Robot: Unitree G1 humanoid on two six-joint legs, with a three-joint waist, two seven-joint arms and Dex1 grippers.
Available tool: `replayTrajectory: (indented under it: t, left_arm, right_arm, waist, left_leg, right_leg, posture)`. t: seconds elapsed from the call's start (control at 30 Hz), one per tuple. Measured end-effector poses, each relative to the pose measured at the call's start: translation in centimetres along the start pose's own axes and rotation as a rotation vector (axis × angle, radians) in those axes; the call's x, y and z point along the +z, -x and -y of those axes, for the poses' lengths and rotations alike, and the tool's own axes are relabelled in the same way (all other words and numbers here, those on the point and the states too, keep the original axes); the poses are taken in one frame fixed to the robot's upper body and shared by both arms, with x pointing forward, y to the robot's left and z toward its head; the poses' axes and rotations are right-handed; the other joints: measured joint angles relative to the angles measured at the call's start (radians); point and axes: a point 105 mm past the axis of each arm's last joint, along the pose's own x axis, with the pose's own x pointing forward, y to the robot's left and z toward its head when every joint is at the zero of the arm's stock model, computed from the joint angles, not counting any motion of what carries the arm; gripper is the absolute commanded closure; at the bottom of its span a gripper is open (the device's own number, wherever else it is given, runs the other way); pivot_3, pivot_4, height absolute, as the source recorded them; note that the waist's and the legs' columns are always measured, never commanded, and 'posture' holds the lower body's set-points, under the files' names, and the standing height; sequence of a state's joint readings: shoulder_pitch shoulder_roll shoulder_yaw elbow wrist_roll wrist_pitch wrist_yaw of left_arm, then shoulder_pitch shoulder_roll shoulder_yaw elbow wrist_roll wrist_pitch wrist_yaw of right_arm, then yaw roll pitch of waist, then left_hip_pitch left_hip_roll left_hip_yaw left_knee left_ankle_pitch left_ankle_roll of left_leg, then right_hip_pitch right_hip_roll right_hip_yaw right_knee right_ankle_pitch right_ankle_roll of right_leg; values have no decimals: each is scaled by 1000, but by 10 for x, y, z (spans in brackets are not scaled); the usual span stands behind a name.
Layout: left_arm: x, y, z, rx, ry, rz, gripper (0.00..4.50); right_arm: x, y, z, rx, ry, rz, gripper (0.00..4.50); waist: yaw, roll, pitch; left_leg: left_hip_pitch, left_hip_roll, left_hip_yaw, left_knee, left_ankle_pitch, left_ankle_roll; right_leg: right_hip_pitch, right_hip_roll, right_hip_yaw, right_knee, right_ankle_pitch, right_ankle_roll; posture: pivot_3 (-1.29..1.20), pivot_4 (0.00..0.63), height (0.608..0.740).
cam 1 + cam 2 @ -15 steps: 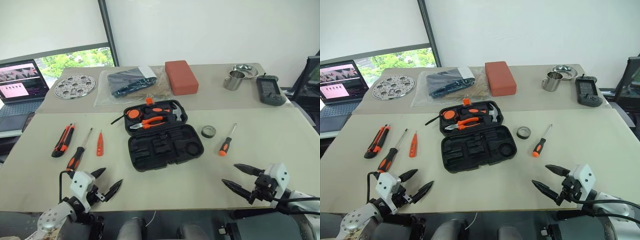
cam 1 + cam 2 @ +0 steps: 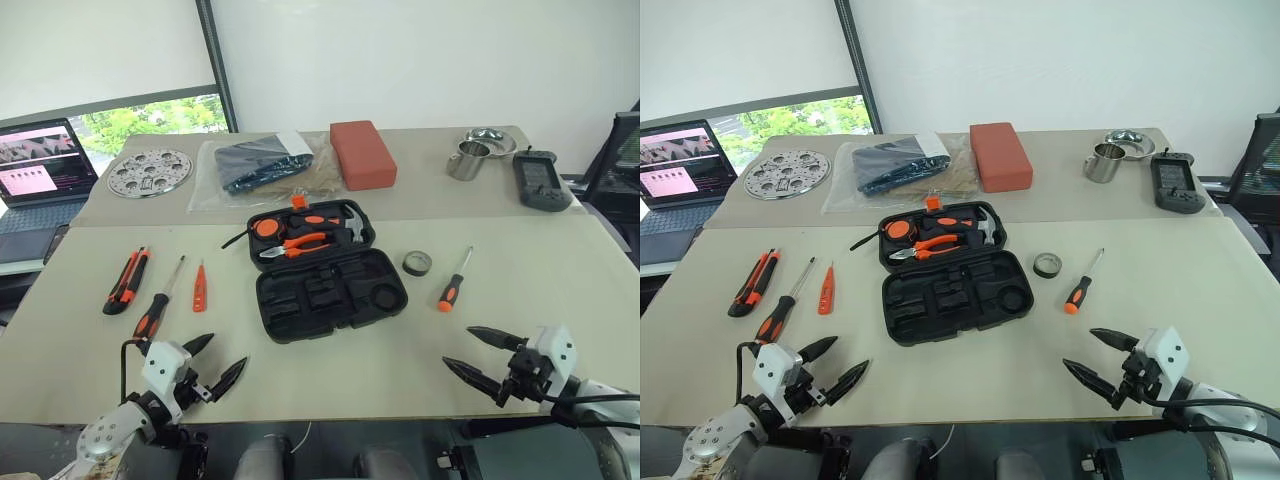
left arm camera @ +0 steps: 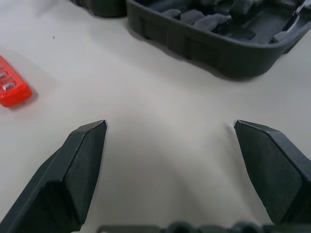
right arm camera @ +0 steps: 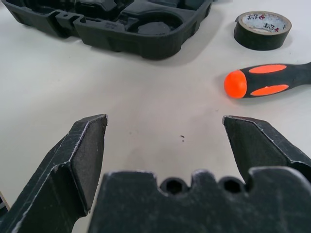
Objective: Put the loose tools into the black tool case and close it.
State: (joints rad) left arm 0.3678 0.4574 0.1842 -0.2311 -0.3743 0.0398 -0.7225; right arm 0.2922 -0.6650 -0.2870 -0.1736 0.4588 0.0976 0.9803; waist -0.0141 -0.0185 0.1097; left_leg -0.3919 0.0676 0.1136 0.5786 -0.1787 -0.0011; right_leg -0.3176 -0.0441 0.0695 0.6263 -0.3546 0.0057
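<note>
- The beige surface (image 2: 330, 375) is carrying everything, and nothing loose is going into the case yet – by my read, this is the very start of the gathering step.
- The black tool case (image 2: 328, 283) is lying wide open at the centre, its far half showing pliers and a hammer in their slots, its near half showing empty moulded slots.
- Beyond it, on the far surface, a red rectangular block (image 2: 362, 153) and a dark item in a clear plastic bag (image 2: 262, 165) are sitting side by side, well apart from the action.
- The left tool (image 2: 214, 366) is hovering released at the near left edge, fingers spread wide over bare surface, grasping nothing.
- The right tool (image 2: 483, 353) is mirroring it at the near right, equally spread and empty.
- Left of the case, the orange-and-black utility knife (image 2: 127, 281) is lying furthest out, then a black-and-orange screwdriver (image 2: 159, 304), then the slim orange tester screwdriver (image 2: 200, 286).
- Right of the case, a second screwdriver (image 2: 453, 283) is lying with its handle toward the right tool.
- The dark tape roll (image 2: 418, 263) is sitting between that screwdriver and the case.
- Next call, as I see it: each tool reaching forward to its nearest screwdriver, pinching the handle and carrying it to an empty slot.
</note>
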Motion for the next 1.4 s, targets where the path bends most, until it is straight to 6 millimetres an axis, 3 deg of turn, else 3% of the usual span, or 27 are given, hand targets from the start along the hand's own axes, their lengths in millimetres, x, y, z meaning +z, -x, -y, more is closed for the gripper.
replayTrajectory:
  t: [0.17, 0.27, 0.37, 0.53, 0.7, 0.87, 1.27, 1.4]
  left_arm:
    - [38, -12, -16, 74, -7, 94, 0]
    - [73, -19, -26, 130, 0, 162, 0]
    - [82, -11, -44, 221, -15, 94, 0]
    - [60, 28, -80, 459, 53, -85, 0]
    - [34, 40, -78, 493, 105, -199, 0]
    - [14, 41, -75, 502, 148, -256, 0]
    - [5, 37, -99, 566, 181, -255, 0]
    - [6, 31, -109, 583, 189, -244, 941]
  right_arm:
    - [35, -15, -7, 70, 10, 117, 86]
    - [61, -32, -26, 184, 33, 183, 86]
    - [79, -45, -42, 277, 55, 223, 86]
    - [93, -58, -50, 359, 108, 244, 86]
    - [95, -65, -51, 406, 152, 229, 86]
    - [94, -68, -51, 423, 176, 221, 86]
    - [92, -68, -51, 424, 194, 206, 86]
    - [92, -68, -51, 419, 194, 215, 0]
  waist:
    - [0, 0, 0]
    - [-1, -1, 1]
    - [-6, -2, 1]
    - [-3, -1, 2]
    - [6, -3, 2]
    - [5, -3, 2]
    - [1, -3, 2]
    - [1, -3, 2]
  left_leg:
    - [0, 0, 0, 0, 2, 3]
    - [0, 0, 0, 1, 2, 4]
    - [0, 0, 0, 0, 2, 4]
    - [1, 0, 0, 0, 2, 3]
    - [3, -1, 0, 0, -2, -2]
    - [2, 1, 0, -1, 0, -1]
    - [2, 1, 0, -2, 2, 3]
    - [2, 1, 0, -2, 2, 3]
  right_leg:
    - [0, 1, 0, 1, 0, 0]
    - [0, 2, -1, 2, 0, 1]
    - [0, 4, 0, 2, 0, 1]
    - [0, 5, 0, 1, 0, 1]
    - [0, 0, -1, -1, 0, 1]
    - [1, 1, 0, 0, 0, -1]
    - [0, 0, -1, 0, 0, -1]
    - [0, 0, -1, 0, 0, -1]
  posture:
    - [0, 150, 740]
    - [0, 150, 740]
    - [0, 150, 740]
    - [0, 150, 740]
    - [0, 150, 740]
    - [0, 150, 740]
    - [0, 150, 740]
    - [0, 150, 740]
